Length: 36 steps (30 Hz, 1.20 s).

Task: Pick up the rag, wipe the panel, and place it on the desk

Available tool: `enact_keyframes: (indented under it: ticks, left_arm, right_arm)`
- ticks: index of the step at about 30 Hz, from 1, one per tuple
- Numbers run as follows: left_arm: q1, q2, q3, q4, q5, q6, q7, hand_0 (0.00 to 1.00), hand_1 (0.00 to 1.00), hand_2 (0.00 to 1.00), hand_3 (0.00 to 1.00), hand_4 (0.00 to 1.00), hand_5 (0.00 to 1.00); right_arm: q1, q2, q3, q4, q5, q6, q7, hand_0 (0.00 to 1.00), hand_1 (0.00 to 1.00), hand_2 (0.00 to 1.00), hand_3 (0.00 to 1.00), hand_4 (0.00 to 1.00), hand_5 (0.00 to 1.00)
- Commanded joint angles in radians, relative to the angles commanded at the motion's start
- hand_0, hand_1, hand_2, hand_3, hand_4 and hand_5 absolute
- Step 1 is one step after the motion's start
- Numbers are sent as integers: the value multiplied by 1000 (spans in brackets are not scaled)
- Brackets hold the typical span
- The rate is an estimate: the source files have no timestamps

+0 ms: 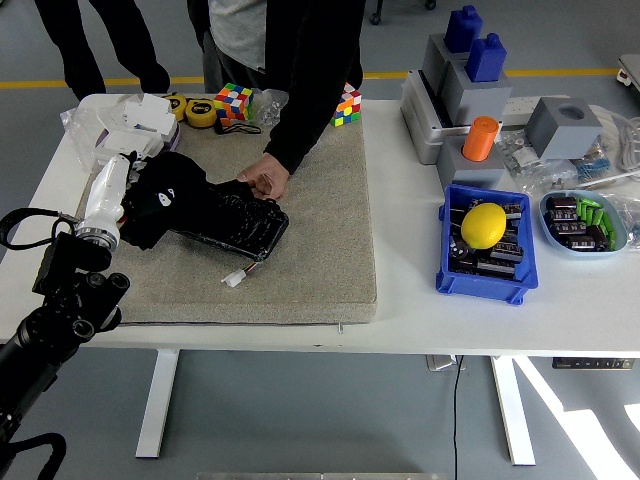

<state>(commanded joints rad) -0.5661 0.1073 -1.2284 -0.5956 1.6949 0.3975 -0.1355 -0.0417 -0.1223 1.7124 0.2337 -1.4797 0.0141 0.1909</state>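
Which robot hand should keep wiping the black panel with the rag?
The left hand. It grips the black rag at the panel's left end, while a person's hand steadies the panel. No right hand shows.
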Motion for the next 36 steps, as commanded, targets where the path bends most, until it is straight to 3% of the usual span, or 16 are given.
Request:
enact_keyframes:
  ticks: [8,16,21,28,36]
  left_arm:
    - [-12,-1,-79,66,31,14,-17,210,250,274,560,669,2]
    - [-6,0,-66,54,17,19,-25,210,249,274,561,669,2]
    - [10,4,-25,12,-7,18,-24,210,248,275,561,668,2]
    - [32,20,86,-75,-55,12,-10,210,248,275,561,669,2]
    - [69,47,248,-229,-115,13,-1,210,247,274,561,669,2]
  right_arm:
    - [0,-1,-9,0,3,0,0,529,552,489,521,885,351]
    - [-1,-2,-9,1,5,0,1,529,553,489,522,886,350]
    - [-2,-2,-8,1,3,1,1,529,553,489,521,885,351]
    - [-1,-1,-7,2,3,1,1,528,553,489,521,885,350]
    - [-2,-1,-4,3,-1,1,1,528,554,489,521,886,350]
